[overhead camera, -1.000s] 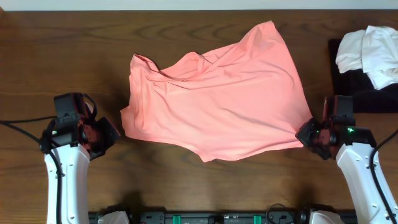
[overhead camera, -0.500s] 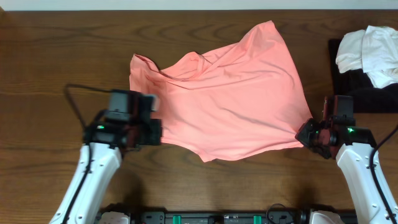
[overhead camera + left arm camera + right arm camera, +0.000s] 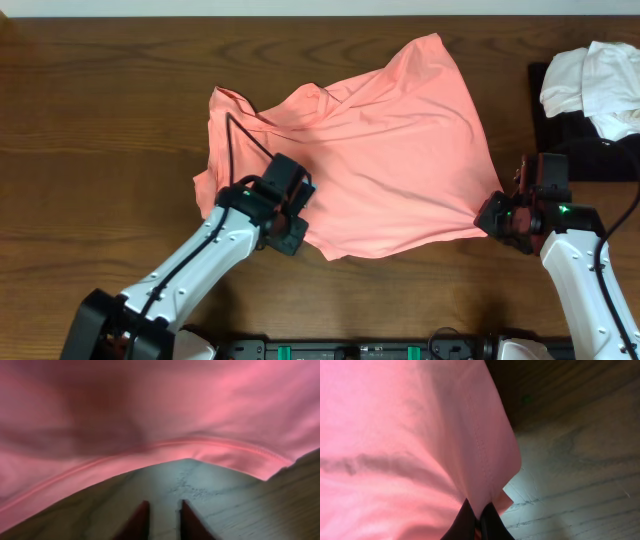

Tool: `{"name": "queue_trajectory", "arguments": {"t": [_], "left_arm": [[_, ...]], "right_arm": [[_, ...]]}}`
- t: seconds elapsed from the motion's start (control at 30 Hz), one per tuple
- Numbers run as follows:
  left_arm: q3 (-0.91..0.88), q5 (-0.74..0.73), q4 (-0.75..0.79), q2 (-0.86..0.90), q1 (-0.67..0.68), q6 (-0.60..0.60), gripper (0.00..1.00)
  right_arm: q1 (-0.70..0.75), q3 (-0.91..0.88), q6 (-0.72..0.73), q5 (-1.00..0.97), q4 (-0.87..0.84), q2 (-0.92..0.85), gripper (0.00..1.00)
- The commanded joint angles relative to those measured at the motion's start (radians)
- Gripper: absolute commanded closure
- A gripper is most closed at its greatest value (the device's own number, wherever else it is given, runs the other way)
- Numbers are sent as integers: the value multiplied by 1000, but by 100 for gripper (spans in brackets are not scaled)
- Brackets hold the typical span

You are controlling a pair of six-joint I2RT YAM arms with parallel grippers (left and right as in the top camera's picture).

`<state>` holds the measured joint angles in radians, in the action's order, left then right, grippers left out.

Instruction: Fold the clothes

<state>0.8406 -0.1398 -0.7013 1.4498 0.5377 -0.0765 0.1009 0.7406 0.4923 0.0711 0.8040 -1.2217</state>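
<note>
No fold yet; shirt [image 3: 370,150] lies rumpled. My right end effector [image 3: 479,511] pinches its corner; left end effector [image 3: 162,506], slightly parted and empty, sits at the hem.

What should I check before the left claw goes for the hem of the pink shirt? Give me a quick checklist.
1. Grip of the right claw on the shirt corner: ok, shut on fabric.
2. Opening of the left claw: ok, fingers parted a little.
3. Fabric between the left claw's fingers: not ok, only bare table there; the hem lies just ahead.
4. Shirt lying flat: not ok, creased and bunched at its upper left.
5. White garments apart from the shirt: ok.
6. Hem a single layer: cannot tell.
</note>
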Motion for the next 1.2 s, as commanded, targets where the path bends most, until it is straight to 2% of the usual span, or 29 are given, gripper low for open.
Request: {"name": "queue_trajectory", "arguments": {"t": [0.0,0.03,0.13,0.2,0.4,0.47,0.5,0.63,0.77,0.83,0.9,1.17], "left_arm": [[-6,-10,-2,1,41,-51,58],[-6,-8,1,1,56,-51,51],[-5,-8,27,1,90,-42,38],[-6,-8,55,1,106,-19,33],[-6,2,105,1,127,6,29],[-5,2,122,1,123,128,30],[-5,2,128,1,120,237,30],[-5,-14,121,1,121,717,43],[-5,-91,140,1,123,1002,44],[-5,-97,137,1,123,1109,50],[-6,-96,125,1,123,1215,50],[-22,-26,113,11,123,1464,49]], "right_arm": [[5,16,-23,1,1,5,99],[4,16,-23,1,1,4,99],[5,16,-23,1,1,4,99],[4,16,-23,1,3,4,99],[5,16,-23,1,8,4,99],[5,16,-23,1,8,4,99],[5,16,-23,1,8,4,99],[5,16,-23,1,5,4,99],[5,16,-22,1,0,4,99],[5,16,-23,1,-1,4,99],[5,16,-23,1,-3,4,99],[5,16,-23,0,-3,4,99]]}}
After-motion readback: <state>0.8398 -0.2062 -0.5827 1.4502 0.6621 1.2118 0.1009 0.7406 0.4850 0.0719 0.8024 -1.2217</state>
